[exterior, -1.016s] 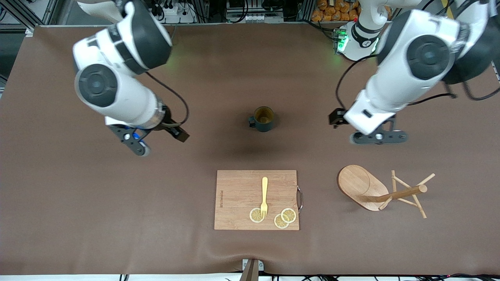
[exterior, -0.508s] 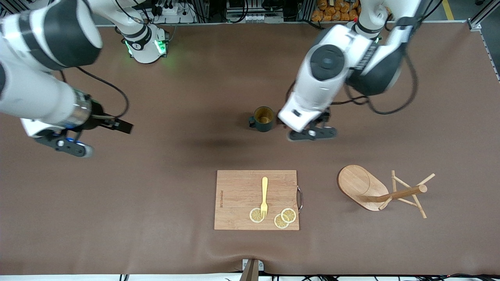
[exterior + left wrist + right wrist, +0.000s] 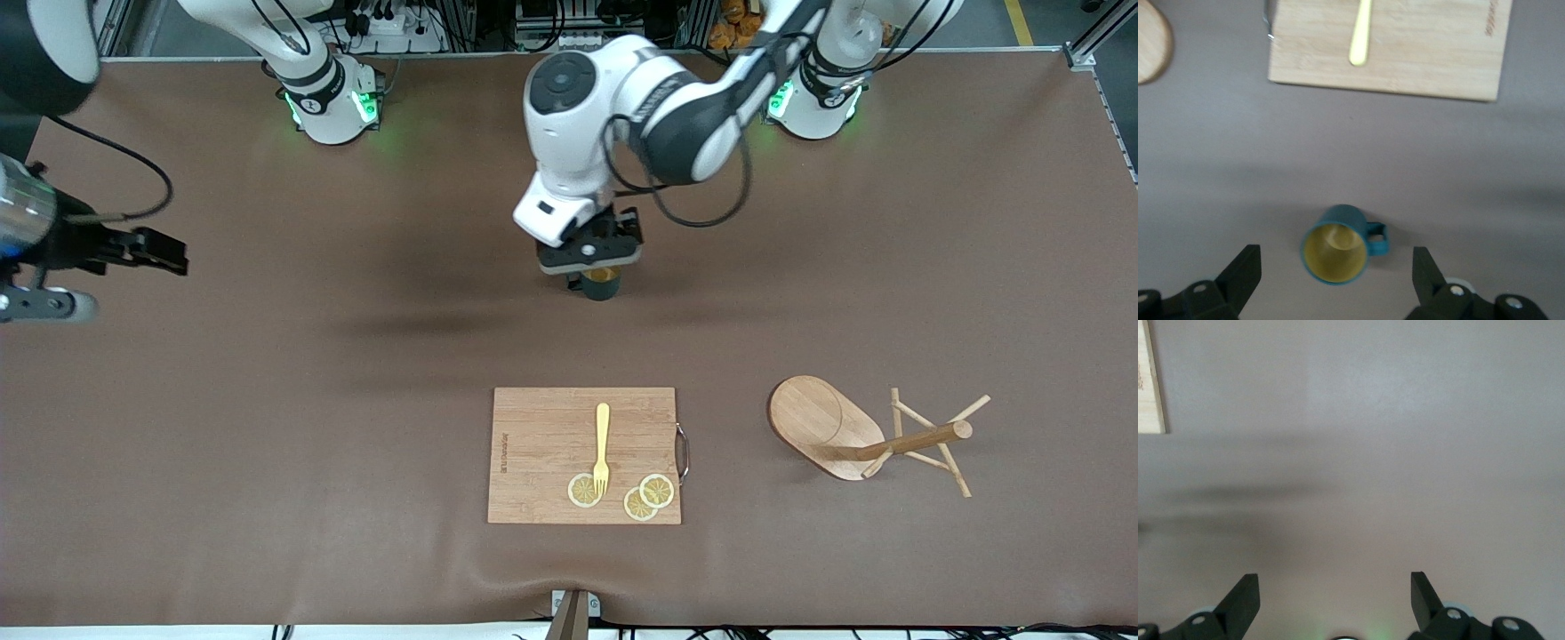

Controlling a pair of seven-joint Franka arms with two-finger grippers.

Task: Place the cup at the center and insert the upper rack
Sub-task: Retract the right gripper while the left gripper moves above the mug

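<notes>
The dark teal cup (image 3: 603, 287) stands upright mid-table, its yellowish inside (image 3: 1333, 253) facing up and its handle toward the right arm's end. My left gripper (image 3: 590, 255) hangs open directly over it, one finger to each side of the cup (image 3: 1336, 245) and clear of it. The upper rack (image 3: 852, 435), a light wooden mug tree, stands upright toward the left arm's end, nearer the front camera than the cup. My right gripper (image 3: 40, 305) is open over bare table at the right arm's end, with nothing between its fingers (image 3: 1245, 597).
A bamboo cutting board (image 3: 542, 453) lies nearer the front camera than the cup. On it are a yellow fork (image 3: 602, 446) and lemon slices (image 3: 642, 498). The brown mat (image 3: 311, 427) covers the table.
My left arm swung from its end of the table to above the cup. My right arm drew away toward its own end of the table. Both grippers stayed open.
</notes>
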